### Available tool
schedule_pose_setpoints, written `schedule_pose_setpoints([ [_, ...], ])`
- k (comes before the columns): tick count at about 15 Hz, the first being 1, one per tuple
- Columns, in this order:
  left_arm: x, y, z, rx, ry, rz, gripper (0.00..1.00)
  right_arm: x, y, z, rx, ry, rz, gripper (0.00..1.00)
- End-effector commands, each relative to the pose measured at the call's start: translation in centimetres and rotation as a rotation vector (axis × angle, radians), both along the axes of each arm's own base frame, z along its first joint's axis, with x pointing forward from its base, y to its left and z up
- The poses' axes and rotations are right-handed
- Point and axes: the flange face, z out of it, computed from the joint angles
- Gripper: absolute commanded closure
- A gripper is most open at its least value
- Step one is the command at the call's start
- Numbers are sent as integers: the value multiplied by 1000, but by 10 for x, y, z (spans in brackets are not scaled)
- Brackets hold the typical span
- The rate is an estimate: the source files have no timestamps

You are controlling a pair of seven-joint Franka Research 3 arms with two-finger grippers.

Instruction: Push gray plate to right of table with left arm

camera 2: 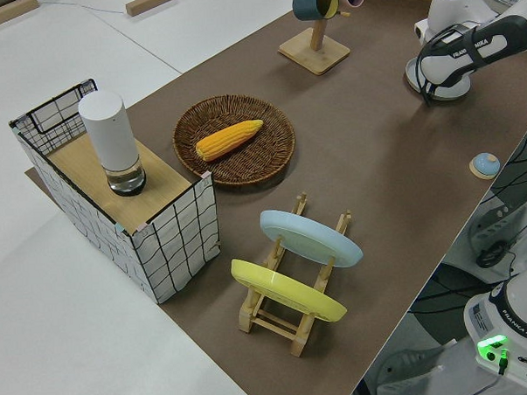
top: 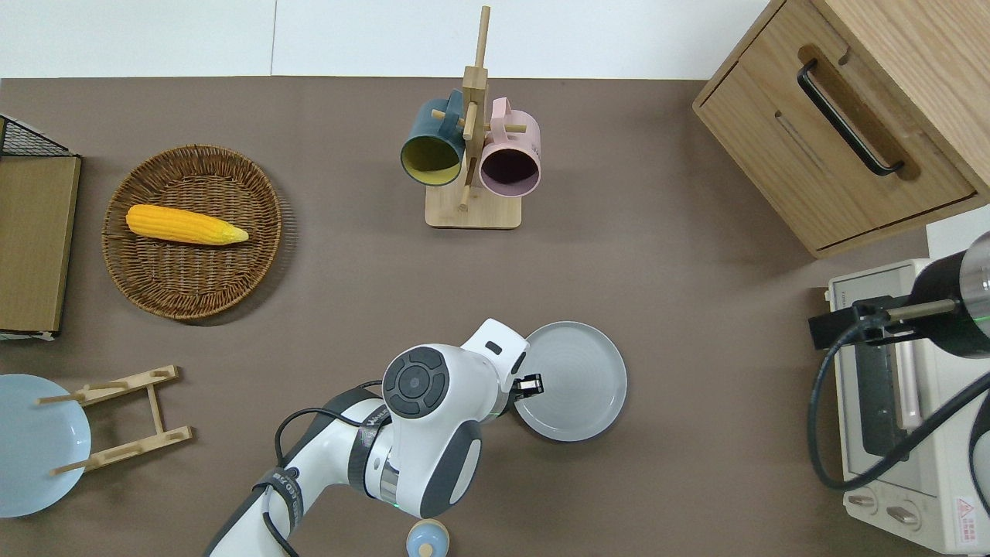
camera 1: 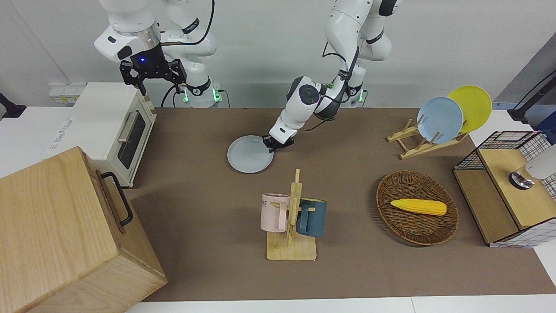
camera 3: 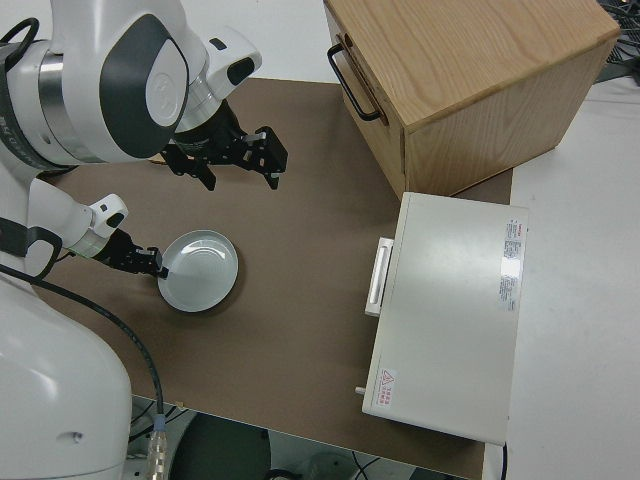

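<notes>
The gray plate (camera 1: pixel 249 154) lies flat on the brown table (camera 1: pixel 195 143), nearer to the robots than the mug rack; it also shows in the overhead view (top: pixel 576 383) and the right side view (camera 3: pixel 203 270). My left gripper (camera 1: pixel 272 144) is low at the plate's rim on the side toward the left arm's end, touching it (top: pixel 530 384) (camera 3: pixel 152 262). My right gripper (camera 1: pixel 158 87) is open and empty; that arm is parked.
A mug rack (camera 1: pixel 291 217) holds a pink and a blue mug. A wicker basket (camera 1: pixel 417 208) holds corn. A rack (camera 1: pixel 417 143) holds sky-blue and yellow plates. A toaster oven (camera 1: pixel 113 126) and wooden cabinet (camera 1: pixel 56 234) stand at the right arm's end. A small blue bell (top: pixel 427 539) is near the robots.
</notes>
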Motion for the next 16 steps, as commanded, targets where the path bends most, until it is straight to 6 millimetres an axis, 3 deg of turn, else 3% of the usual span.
schedule_pose_setpoints([
  [1,6,-10,1,-17,-9,23,10,-4,0,3,1,-1,7,5],
  [4,5,-7,12,-9,0,38,5,-4,0,3,1,-1,7,5],
  [7,7,11,45,39,-5,-4,5,-4,0,3,1,-1,7,5],
  [10,22,56,82,110,-18,-5,5,-4,0,3,1,-1,7,5],
  [12,36,96,114,131,-37,26,5,-4,0,3,1,-1,7,5],
  [16,54,161,141,237,-95,-3,5,-4,0,3,1,-1,7,5],
])
